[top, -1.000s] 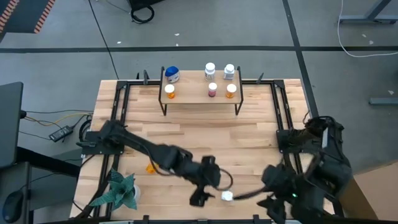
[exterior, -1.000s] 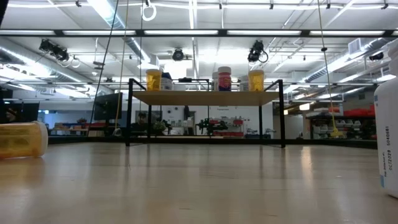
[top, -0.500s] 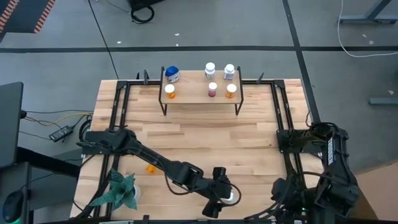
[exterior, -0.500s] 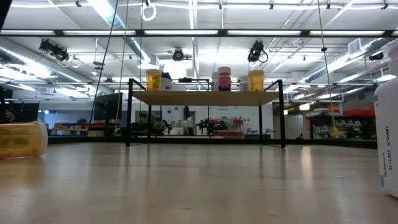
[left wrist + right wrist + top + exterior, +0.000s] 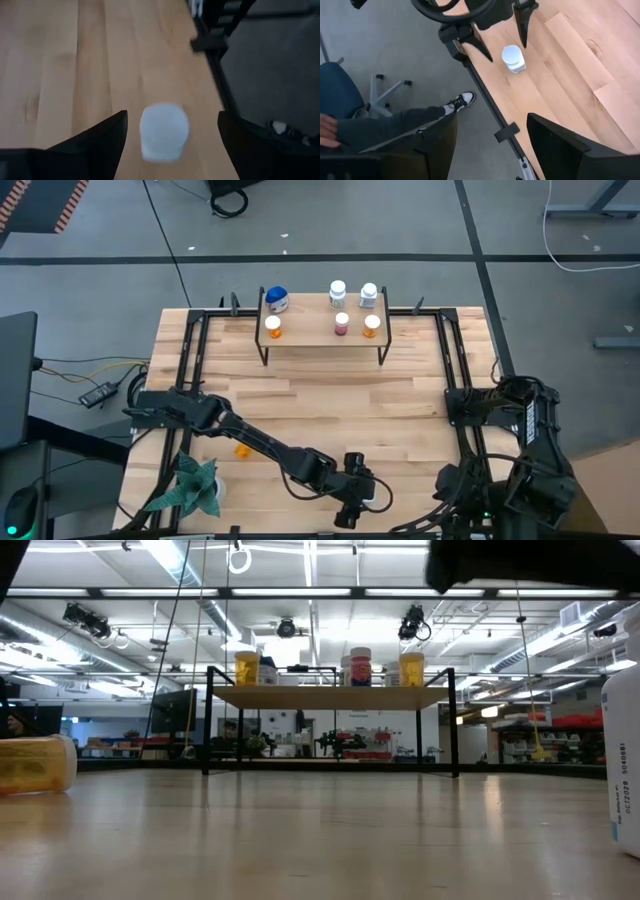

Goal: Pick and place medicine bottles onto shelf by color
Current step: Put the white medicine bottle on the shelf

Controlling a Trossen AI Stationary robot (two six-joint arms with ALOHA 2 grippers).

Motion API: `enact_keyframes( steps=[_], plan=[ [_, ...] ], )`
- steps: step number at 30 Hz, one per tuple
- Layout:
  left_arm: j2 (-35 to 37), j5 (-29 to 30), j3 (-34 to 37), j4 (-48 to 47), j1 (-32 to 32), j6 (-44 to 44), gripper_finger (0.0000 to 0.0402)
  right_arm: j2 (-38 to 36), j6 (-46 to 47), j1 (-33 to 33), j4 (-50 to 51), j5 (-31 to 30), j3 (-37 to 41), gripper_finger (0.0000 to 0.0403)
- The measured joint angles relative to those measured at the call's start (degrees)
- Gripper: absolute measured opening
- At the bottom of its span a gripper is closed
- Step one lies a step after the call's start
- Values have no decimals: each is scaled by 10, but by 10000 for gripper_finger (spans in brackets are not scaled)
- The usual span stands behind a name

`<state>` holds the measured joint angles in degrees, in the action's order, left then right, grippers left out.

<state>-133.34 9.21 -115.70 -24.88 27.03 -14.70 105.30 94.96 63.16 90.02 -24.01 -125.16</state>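
Two arms are in view from above: the left arm [image 5: 250, 442] stretches low and nearly flat across the table [image 5: 320, 395] from its base at the left edge towards the near edge. Its left gripper [image 5: 361, 500] points down over a white bottle [image 5: 372, 498] standing upright near that edge, fingers [image 5: 102, 137] spread wide on either side of the cap without touching it, holding nothing. The right arm [image 5: 520, 450] is folded back at the table's right edge; its right gripper [image 5: 490, 135] hangs above the table by the near edge with jaws apart and empty. Six bottles stand on the shelf [image 5: 322, 328] at the far side. One orange bottle [image 5: 241, 449] lies on the table beside the left arm. Small dark print runs up the white bottle's label in the low view, too small to read with certainty
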Motion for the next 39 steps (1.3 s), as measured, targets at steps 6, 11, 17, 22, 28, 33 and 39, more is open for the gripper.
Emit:
enact_keyframes(
  steps=[6,11,17,22,28,33,39],
  plan=[
    [-8,1,-1,25,2,18,314,0,0,0,0,-2,0,247],
    [-16,2,-1,29,1,36,314,0,7,0,0,-13,0,247],
    [-26,21,-1,19,1,34,314,0,15,0,0,-16,0,247],
    [-27,40,-1,21,-2,35,314,0,25,0,0,-16,0,247],
    [-28,41,-1,19,-8,35,314,0,27,0,0,-17,0,247],
    [-39,24,-1,16,-8,33,313,0,28,0,0,-17,0,247],
    [-41,21,-1,16,-6,33,313,0,28,0,0,-17,0,247]
  ],
)
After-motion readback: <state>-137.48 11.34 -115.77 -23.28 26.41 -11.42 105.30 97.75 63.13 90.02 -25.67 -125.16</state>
